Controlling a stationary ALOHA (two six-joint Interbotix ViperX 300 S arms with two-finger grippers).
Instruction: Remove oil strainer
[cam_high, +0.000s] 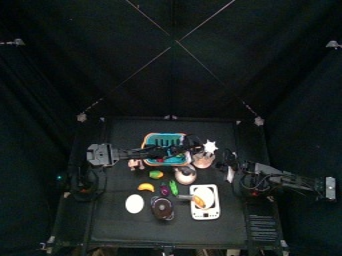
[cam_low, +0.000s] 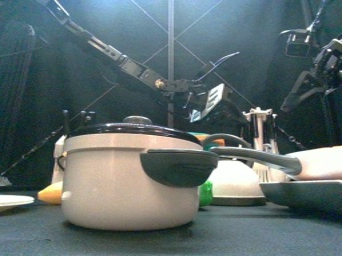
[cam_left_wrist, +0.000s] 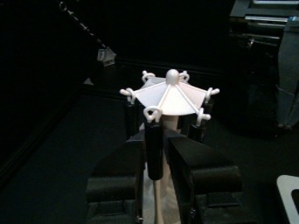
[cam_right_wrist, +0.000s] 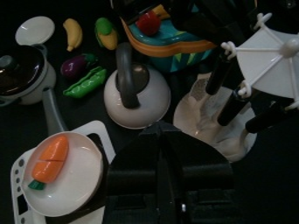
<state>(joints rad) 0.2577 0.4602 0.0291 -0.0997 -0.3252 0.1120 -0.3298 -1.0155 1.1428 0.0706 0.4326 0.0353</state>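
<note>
Above the tabletop (cam_high: 114, 190), left gripper (cam_left_wrist: 170, 131) open around the strainer's handle; right gripper (cam_right_wrist: 163, 144) apart. Strainer could slip and drop toward the utensil rack's base.

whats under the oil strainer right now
The oil strainer hangs on the utensil rack, with its pale stem below. The right wrist view shows the rack's base underneath.

Top straight down; front table-level; wrists close (both show strainer (cam_left_wrist: 173, 94)).
</note>
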